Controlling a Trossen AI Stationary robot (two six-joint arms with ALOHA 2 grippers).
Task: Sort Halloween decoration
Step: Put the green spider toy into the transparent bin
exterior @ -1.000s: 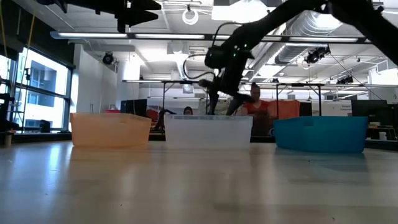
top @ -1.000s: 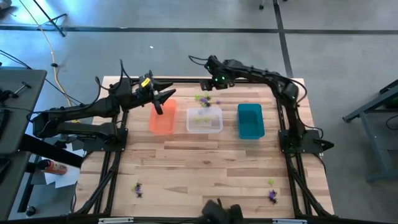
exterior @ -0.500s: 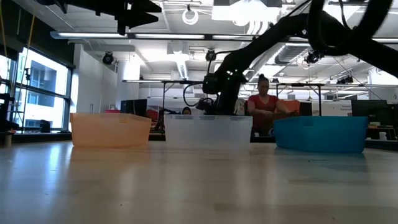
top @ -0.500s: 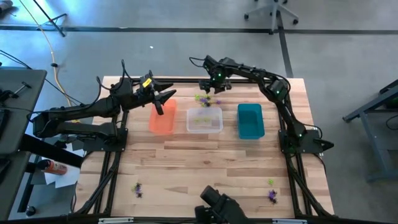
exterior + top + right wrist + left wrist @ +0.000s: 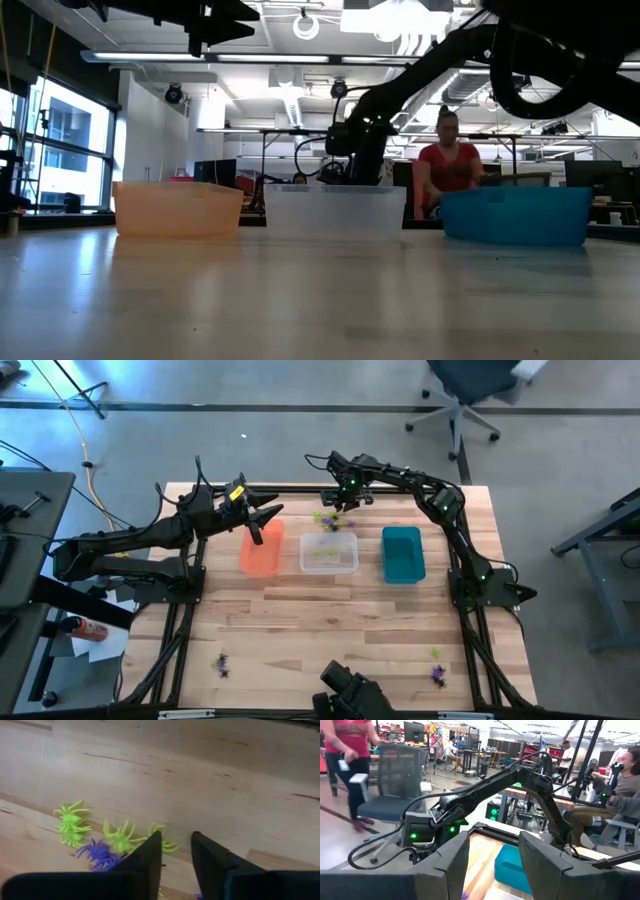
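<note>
Two dark, near-black jointed arms of slender tubular links. The left arm (image 5: 130, 540) carries a small yellow tag near its wrist and thin black cables looping off its links. The right arm (image 5: 440, 510) shows a green indicator light at its wrist housing, with black cable arcing alongside. Each ends in two flat, dark, wedge-shaped fingers (image 5: 215, 862).

the left arm reaches in from the table's left, its gripper (image 5: 268, 515) raised with fingers apart. the right arm stretches to the far edge, gripper (image 5: 337, 506) low, fingers narrowly parted.
</note>
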